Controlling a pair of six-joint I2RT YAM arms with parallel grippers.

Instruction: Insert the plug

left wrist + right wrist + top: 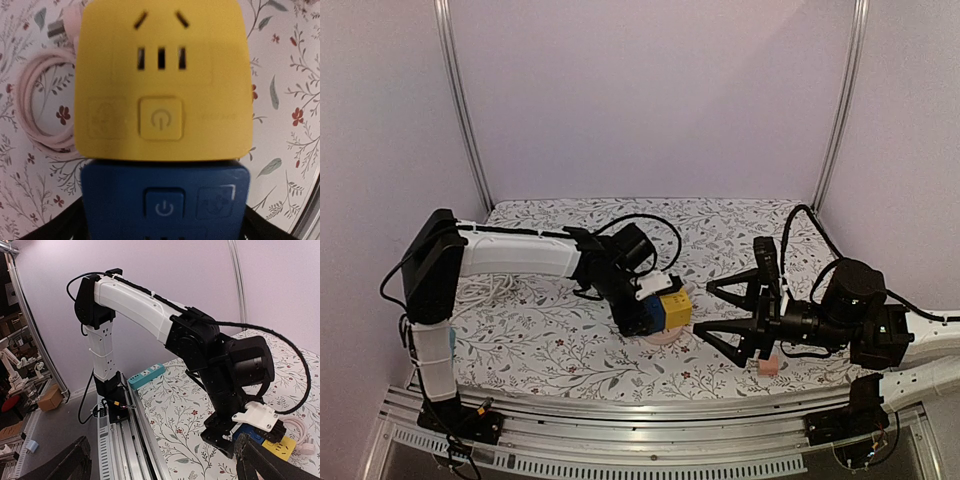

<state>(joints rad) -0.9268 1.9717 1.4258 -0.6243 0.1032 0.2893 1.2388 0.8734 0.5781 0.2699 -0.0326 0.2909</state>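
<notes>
A yellow socket cube (161,80) lies pressed against a blue socket cube (165,200) on the flowered cloth. My left gripper (165,222) straddles the blue cube, one dark finger (60,225) at each lower corner; whether they press on it does not show. A pale pink plug (56,27) with its coiled cable (35,115) lies loose left of the yellow cube. In the top view my left gripper (642,315) is over the blue cube (648,312), with the yellow cube (676,308) to its right. My right gripper (705,310) stands wide open just right of the yellow cube, holding nothing.
A small pink block (769,365) lies under the right arm near the front edge. A teal power strip (146,376) sits at the table's left edge. The aluminium rail (620,410) runs along the front. The left arm (150,305) fills the right wrist view.
</notes>
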